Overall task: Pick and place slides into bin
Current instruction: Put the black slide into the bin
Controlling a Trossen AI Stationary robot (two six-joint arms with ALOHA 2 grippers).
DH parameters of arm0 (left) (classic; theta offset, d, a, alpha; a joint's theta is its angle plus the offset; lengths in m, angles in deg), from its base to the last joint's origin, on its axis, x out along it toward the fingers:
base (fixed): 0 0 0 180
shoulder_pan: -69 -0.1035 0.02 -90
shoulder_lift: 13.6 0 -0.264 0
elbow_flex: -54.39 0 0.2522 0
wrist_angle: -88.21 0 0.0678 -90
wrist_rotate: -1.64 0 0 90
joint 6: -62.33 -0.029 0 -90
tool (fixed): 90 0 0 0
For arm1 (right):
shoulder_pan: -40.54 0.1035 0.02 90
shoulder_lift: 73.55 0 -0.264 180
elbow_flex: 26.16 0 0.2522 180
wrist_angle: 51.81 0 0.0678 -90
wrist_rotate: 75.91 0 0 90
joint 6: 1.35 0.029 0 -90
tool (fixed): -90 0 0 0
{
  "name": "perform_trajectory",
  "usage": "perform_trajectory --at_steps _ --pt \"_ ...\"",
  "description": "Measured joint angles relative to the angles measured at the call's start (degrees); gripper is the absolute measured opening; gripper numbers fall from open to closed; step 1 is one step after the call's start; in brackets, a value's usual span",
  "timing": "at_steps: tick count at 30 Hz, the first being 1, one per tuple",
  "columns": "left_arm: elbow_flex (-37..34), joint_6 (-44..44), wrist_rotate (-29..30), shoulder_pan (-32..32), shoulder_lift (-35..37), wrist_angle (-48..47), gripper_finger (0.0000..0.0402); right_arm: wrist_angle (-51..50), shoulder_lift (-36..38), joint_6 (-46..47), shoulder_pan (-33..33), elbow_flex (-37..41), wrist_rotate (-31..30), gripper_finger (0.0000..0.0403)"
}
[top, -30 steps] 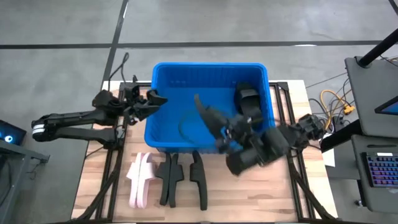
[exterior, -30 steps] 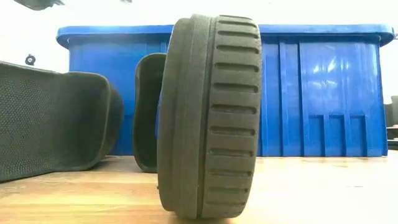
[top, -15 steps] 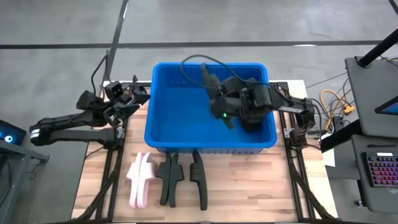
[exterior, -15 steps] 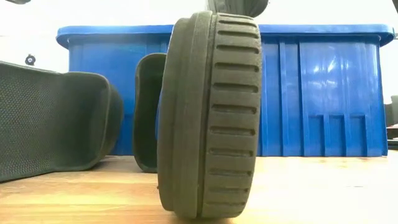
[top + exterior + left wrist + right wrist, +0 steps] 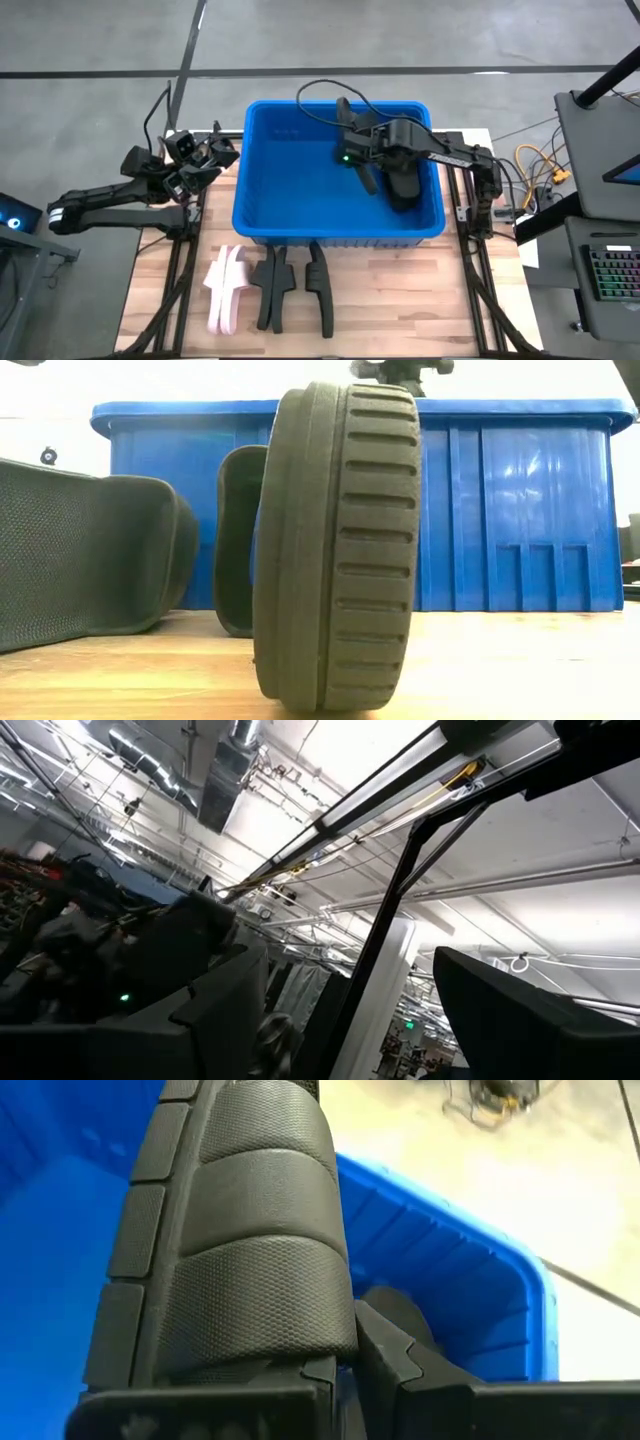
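Observation:
The blue bin [image 5: 262, 215] stands mid-table. My right gripper [image 5: 352, 152] is over the bin's far half, shut on a black slide [image 5: 342, 112], whose textured footbed fills the right wrist view [image 5: 240, 1250]. A second black slide [image 5: 405, 182] lies on the bin's floor at the right. My left gripper [image 5: 215, 152] is open and empty left of the bin, pointing up at the ceiling [image 5: 330, 1020]. A pale pink pair [image 5: 225, 290] and black slides [image 5: 272, 288] [image 5: 318, 290] stand on their side edges on the table in front of the bin. My right gripper pinches the black slide at one end [image 5: 300, 1365] between its two fingers. The slide runs on past the fingertips along the fingers' line. It is lifted clear, above the bin's floor, turned on edge as seen from above. The fingers themselves hide the exact place of contact.
In the low view a black slide [image 5: 335, 550] stands on its edge close up, with two more [image 5: 100, 560] [image 5: 235, 540] left of it, in front of the bin's wall [image 5: 520, 510]. A desk with a keyboard [image 5: 612, 270] and cables [image 5: 535, 165] stands beyond the table's right edge.
My right gripper has carried the black slide from over the bin's near half toward the table's far edge, and it now hangs over the bin's far half. My left gripper has drawn back a little from the bin toward the table's left edge.

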Motion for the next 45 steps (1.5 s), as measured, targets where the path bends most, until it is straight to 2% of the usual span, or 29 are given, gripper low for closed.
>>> perform_trajectory --at_steps 7,16,24,27,32,39,45 --pt "-0.02 0.03 0.02 0.01 -1.49 -0.11 0.0270 6.05 -0.02 -4.87 -3.96 6.58 4.59 0.0012" --pt "-0.02 0.59 0.04 0.00 -3.46 -2.63 0.0270 9.88 -0.20 -6.52 -5.95 16.46 3.15 0.0012" --pt "-0.02 0.59 0.36 0.02 -5.70 -2.67 0.0270 11.64 -3.55 -10.66 -6.01 23.10 0.72 0.0012" --pt "-0.02 0.61 0.37 0.02 -6.62 -2.63 0.0270 13.12 -5.49 -14.59 -6.26 23.60 -1.30 0.0012" --pt "-0.02 0.70 0.39 0.02 -7.92 -2.60 0.0270 17.25 -9.45 -22.10 -7.69 23.43 -1.41 0.0012" --pt "0.13 0.71 0.49 0.00 -8.09 -2.41 0.0270 15.05 -13.98 -29.70 -9.20 20.76 -1.74 0.0012" --pt "0.13 0.55 0.52 0.00 -7.70 -2.47 0.0270 14.82 -14.44 -34.88 -10.20 18.93 -2.87 0.0012"
